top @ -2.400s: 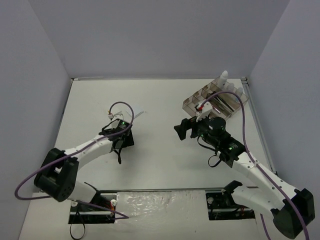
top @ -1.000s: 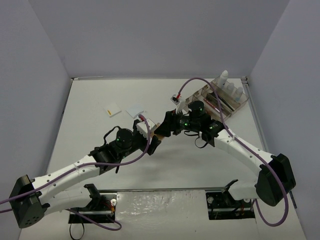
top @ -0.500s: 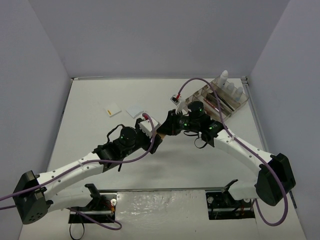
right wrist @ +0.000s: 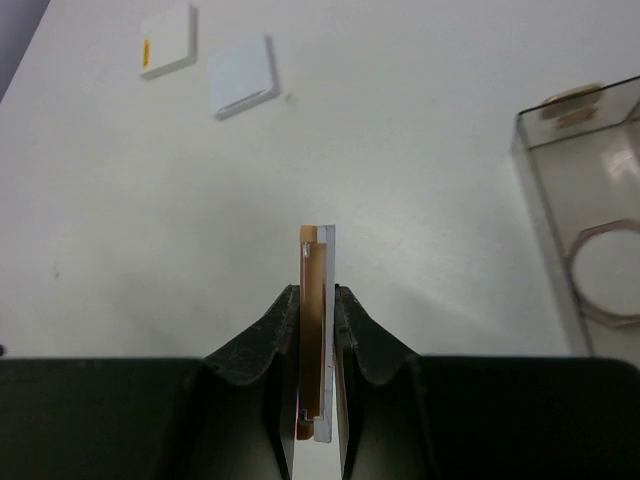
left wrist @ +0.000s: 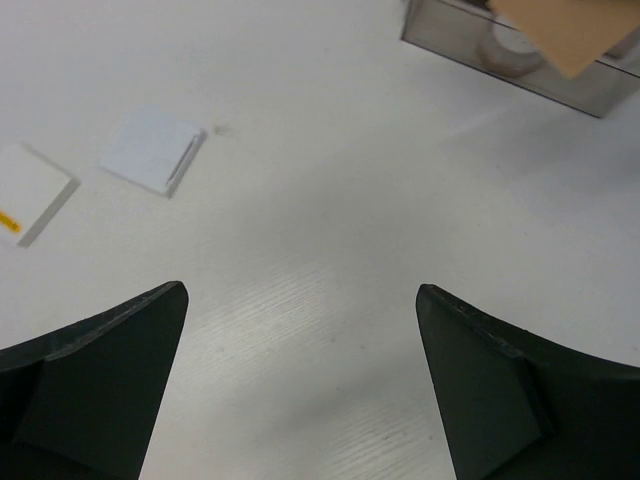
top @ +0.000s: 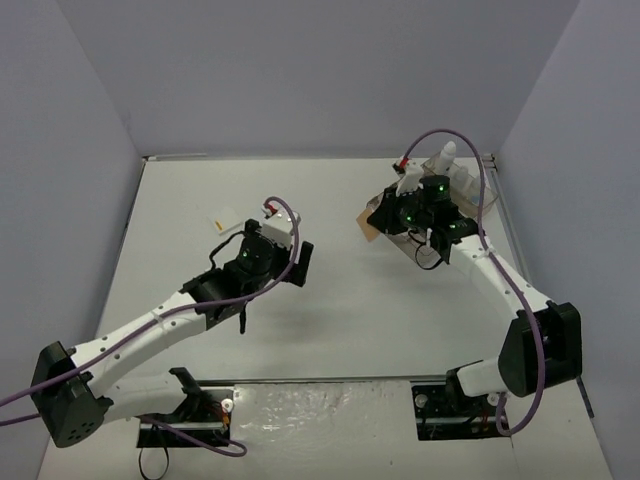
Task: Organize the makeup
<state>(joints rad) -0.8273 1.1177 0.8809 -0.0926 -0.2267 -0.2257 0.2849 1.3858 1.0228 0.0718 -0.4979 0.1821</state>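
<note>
Right wrist cam: right gripper point(right wrist: 315, 295) pinched tight on tan pad point(right wrist: 316, 252), held edge-on betw. both fingers. Thin pale layer sits alongside it; maybe a 2nd sheet, can't tell.
Left wrist cam: left gripper point(left wrist: 300, 290) spread wide, nothing in it, hanging over bare table point(left wrist: 330, 230).
Tan pad loc: in the air just beside near-left corner of tray point(top: 467, 190), not yet over any compartment by my read of top view.
Other pads: white pad point(right wrist: 168, 40) w/ yellow mark and pale-blue pad point(right wrist: 243, 76) lie flat on table, side by side, well apart fr. tray.
Tray contents: round ring point(right wrist: 584, 238) in nearest compartment, prob. the compact. Bottles point(top: 450, 158) upright at far end.
Risk, wall strike: pad is vertical and tray corner is v. close. A low approach could clip the wall, shove the tray or twist the pad.
Risk, slip: fingers hold lower part only. A thin flat thing could pivot in the grip if it brushes anything.
Risk, wrong slot: nearest compartment is already taken, so a drop there leaves pad leaning on the ring.
Risk, bad landing: let go edge-on, pad may stand or lean on a divider, not lie flat.
Risk, split: if it is 2 layers, they may part on release.
Risk, left arm: pads on table are thin. Fingers may scrape table or push pale-blue pad into its neighbour.
Arm clash: unlikely, arms well apart.
</note>
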